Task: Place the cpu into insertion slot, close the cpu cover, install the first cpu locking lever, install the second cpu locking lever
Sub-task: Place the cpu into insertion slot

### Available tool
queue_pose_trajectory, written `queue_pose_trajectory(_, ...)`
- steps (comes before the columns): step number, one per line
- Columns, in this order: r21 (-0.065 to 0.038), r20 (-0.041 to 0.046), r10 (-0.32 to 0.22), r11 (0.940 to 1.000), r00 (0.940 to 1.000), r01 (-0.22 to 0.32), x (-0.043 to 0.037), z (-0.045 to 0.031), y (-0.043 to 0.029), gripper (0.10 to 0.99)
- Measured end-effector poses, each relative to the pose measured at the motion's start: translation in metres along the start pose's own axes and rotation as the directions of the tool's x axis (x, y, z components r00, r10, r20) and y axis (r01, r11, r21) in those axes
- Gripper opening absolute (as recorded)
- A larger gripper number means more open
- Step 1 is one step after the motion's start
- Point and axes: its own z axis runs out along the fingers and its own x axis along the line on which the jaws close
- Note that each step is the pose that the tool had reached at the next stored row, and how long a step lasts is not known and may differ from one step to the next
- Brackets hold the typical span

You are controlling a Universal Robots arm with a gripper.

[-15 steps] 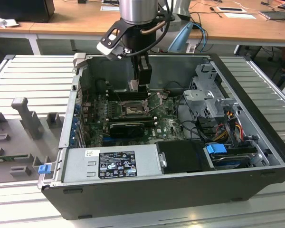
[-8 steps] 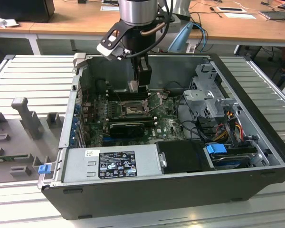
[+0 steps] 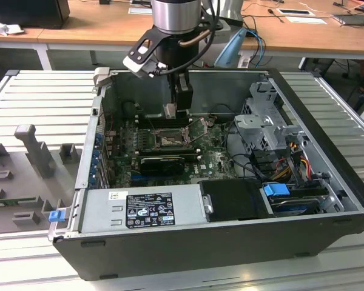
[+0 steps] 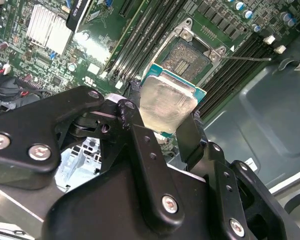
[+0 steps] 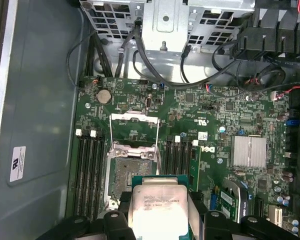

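One cpu; one insertion slot; one gripper; one computer case

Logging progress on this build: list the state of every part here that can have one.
cpu: gripped by its edges, held off the slot, not seated.
gripper: shut on the cpu.
insertion slot: empty, pin field exposed.
cpu cover: swung open.
locking lever: released, swung clear of the slot.
computer case: open, side panel off.
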Motion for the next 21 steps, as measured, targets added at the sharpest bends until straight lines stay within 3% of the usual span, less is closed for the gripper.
queue_pose_trajectory(11, 0.000, -0.0024, 0.000, 1.0000, 1.0000, 0.000, -0.0001, 0.0181, -0.0035, 0.529)
queue_pose_trajectory(15, 0.000, -0.0024, 0.000, 1.0000, 1.0000, 0.000, -0.0001, 0.0210, -0.0038, 0.529)
queue_pose_trajectory(21, -0.001, 0.0015, 0.046, 0.9989, 0.9989, -0.046, -0.0002, 0.0263, -0.0043, 0.529)
